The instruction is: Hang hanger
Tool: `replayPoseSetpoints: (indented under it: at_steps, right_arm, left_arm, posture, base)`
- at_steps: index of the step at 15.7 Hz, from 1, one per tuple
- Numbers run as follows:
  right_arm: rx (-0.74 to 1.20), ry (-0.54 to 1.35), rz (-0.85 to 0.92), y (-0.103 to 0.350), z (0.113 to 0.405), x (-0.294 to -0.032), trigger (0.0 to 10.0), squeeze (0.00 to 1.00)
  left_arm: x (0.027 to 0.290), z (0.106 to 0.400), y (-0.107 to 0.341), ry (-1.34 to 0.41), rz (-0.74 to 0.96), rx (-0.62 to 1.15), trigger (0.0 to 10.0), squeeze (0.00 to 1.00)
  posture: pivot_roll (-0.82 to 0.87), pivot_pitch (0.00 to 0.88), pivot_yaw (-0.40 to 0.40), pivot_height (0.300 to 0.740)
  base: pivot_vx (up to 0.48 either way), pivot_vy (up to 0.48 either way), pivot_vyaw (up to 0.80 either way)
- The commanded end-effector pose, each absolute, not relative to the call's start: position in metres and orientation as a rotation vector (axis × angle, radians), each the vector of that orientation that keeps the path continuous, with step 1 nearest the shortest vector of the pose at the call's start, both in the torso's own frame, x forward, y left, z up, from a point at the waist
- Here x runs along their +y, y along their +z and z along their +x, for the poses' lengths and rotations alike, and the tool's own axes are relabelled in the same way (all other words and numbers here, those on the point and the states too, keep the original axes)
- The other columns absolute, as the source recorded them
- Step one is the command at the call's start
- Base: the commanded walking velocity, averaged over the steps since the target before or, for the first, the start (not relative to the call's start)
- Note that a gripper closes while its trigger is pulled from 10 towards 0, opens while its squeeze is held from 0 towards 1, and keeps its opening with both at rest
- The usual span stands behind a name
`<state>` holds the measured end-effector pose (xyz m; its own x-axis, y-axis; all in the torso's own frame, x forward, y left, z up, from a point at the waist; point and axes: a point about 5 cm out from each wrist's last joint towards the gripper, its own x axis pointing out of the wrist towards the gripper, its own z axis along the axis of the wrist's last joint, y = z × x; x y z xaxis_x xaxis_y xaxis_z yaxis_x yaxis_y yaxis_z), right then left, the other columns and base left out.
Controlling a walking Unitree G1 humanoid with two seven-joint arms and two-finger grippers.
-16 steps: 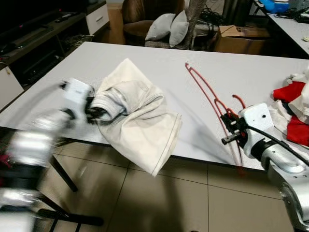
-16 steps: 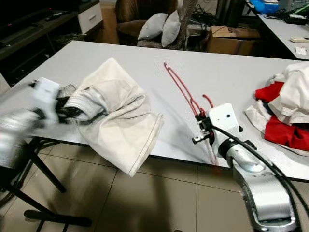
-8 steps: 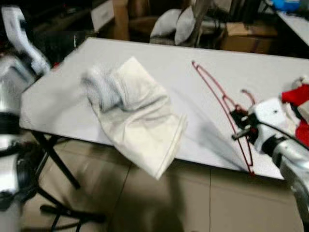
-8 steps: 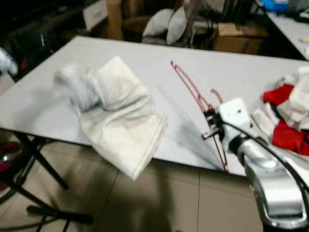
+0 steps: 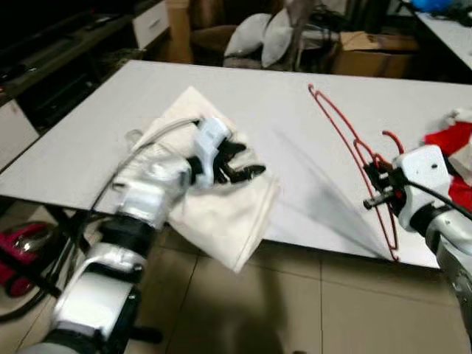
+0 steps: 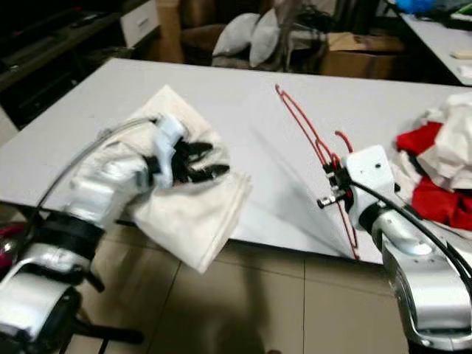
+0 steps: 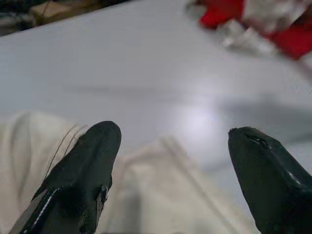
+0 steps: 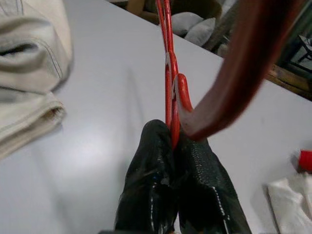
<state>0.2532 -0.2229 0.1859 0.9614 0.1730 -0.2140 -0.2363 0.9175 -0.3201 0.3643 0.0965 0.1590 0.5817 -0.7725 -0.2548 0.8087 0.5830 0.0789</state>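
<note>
The head views give the whole layout: a white table (image 5: 88,147) with a cream garment (image 5: 228,214) draped over its near edge, and a red hanger (image 5: 346,136) standing up on edge further right. The right gripper (image 5: 375,193) has the hanger pinched near its neck, just below the hook, with the far end of the frame reaching out across the table away from the robot. The right wrist view shows the grip much better: both black fingers (image 8: 156,195) are squeezed tight together on the red wire, with the hook curving close past the lens.

The left gripper (image 5: 237,162) hovers over the cream garment, well apart from the hanger. In the left wrist view its two fingers (image 7: 87,170) are spread wide with nothing between them, cloth right underneath. A pile of red and white clothes (image 6: 435,169) sits at the table's right end.
</note>
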Motion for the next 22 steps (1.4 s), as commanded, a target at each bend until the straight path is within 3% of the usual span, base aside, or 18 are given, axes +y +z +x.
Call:
replayPoseSetpoints:
  at_steps: [1, 3, 7, 13, 17, 18, 19, 22]
  right_arm:
    - [0.168, 0.211, -0.361, 0.191, 0.252, -0.221, 10.0, 0.0]
    - [0.174, 0.223, -0.364, 0.19, 0.252, -0.218, 10.0, 0.0]
    - [0.175, 0.237, -0.37, 0.19, 0.252, -0.216, 10.0, 0.0]
    - [0.17, 0.24, -0.381, 0.194, 0.255, -0.217, 10.0, 0.0]
    - [0.183, 0.237, -0.328, 0.193, 0.254, -0.217, 10.0, 0.0]
    - [0.188, 0.204, -0.28, 0.192, 0.253, -0.217, 10.0, 0.0]
    - [0.186, 0.191, -0.27, 0.191, 0.253, -0.218, 10.0, 0.0]
    - [0.145, 0.077, -0.197, 0.191, 0.25, -0.215, 10.0, 0.0]
  left_arm:
    - [0.1, 0.371, 0.156, -0.849, 0.285, 0.216, 10.0, 0.0]
    - [0.116, 0.376, 0.128, -0.663, 0.412, 0.367, 10.0, 0.0]
    - [0.158, 0.376, 0.101, -0.387, 0.523, 0.489, 10.0, 0.0]
    - [0.217, 0.386, 0.127, 0.0, 0.546, 0.37, 10.0, 0.0]
    - [0.194, 0.396, 0.148, -0.131, 0.231, 0.233, 10.0, 0.0]
    - [0.177, 0.399, 0.16, -0.261, 0.067, 0.148, 10.0, 0.0]
    - [0.172, 0.4, 0.164, -0.292, 0.051, 0.123, 10.0, 1.0]
    - [0.153, 0.394, 0.18, -0.446, -0.021, 0.005, 10.0, 1.0]
  posture:
    - [-0.13, 0.0, 0.078, 0.74]
    - [-0.13, 0.0, 0.075, 0.74]
    - [-0.13, 0.0, 0.069, 0.74]
    - [-0.13, 0.0, 0.054, 0.74]
    - [-0.13, 0.0, 0.055, 0.74]
    - [-0.13, 0.0, 0.06, 0.74]
    - [-0.13, 0.0, 0.06, 0.74]
    - [-0.14, 0.0, 0.085, 0.74]
  base:
    - [0.0, 0.0, 0.0]
    - [0.0, 0.0, 0.0]
    - [0.0, 0.0, 0.0]
    - [0.0, 0.0, 0.0]
    - [0.0, 0.0, 0.0]
    - [0.0, 0.0, 0.0]
    - [0.0, 0.0, 0.0]
    - [0.0, 0.0, 0.0]
